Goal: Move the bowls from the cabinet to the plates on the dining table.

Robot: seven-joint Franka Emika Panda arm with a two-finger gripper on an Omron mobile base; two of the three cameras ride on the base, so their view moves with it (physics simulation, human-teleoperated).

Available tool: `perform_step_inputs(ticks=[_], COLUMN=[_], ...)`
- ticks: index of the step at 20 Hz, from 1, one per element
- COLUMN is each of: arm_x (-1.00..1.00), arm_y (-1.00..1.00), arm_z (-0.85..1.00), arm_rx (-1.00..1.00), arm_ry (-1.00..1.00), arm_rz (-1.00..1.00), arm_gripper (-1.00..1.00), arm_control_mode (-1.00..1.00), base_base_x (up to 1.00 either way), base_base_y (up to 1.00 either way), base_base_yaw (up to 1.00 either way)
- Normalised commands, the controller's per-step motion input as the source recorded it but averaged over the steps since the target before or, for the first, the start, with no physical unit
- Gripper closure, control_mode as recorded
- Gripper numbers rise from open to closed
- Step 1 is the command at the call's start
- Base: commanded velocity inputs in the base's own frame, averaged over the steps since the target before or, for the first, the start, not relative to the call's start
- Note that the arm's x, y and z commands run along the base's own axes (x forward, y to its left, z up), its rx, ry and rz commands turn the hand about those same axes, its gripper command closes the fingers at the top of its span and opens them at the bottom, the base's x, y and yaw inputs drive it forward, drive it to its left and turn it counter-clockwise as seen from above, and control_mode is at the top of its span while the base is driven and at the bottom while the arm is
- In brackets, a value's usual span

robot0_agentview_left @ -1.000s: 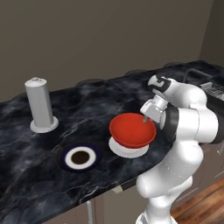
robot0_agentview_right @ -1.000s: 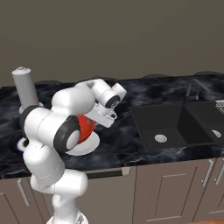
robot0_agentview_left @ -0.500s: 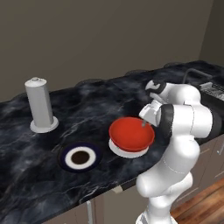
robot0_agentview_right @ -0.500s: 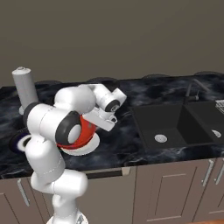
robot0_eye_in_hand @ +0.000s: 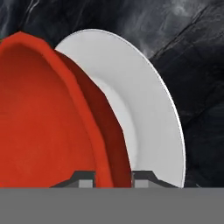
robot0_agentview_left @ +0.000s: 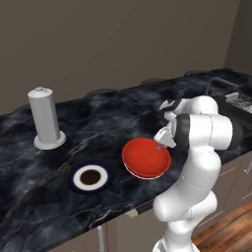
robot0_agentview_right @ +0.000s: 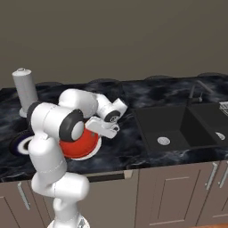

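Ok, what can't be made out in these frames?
- Red bowl bottom, hand view: its own wall hides whether it rests on the white plate.
- Second plate, right base view: mostly behind the arm.
- Sink basin: cut by the right edge.

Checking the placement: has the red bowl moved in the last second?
Yes. The red bowl has come down toward the white plate, judged against the grey cylinder.

Camera layout: two base views and one hand view.
Base views look down from behind, left and right, sharing the dining table [robot0_agentview_left: 98, 113]; hand view sits close above the red bowl [robot0_eye_in_hand: 43, 122].
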Motion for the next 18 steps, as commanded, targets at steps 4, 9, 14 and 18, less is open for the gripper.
perform_step_inputs(ticks=[4,9,14,18], arm_x=[0.58,0.45,0.02,0.0], arm_y=[0.0,-0.03,-0.29,-0.37], arm_z=[-0.28,-0.3,0.23,0.71], arm_rx=[0.0,0.01,0.0,0.0], arm_ry=[-0.01,-0.01,-0.08,-0.1], arm_rz=[0.0,0.0,0.0,0.02], arm_gripper=[1.0,1.0,-1.0,-1.0], arm_control_mode=[-1.0,-1.0,-1.0,-1.0], base_base_x=[0.0,0.0,0.0,0.0], base_base_y=[0.0,0.0,0.0,0.0], base_base_yaw=[0.0,0.0,0.0,0.0])
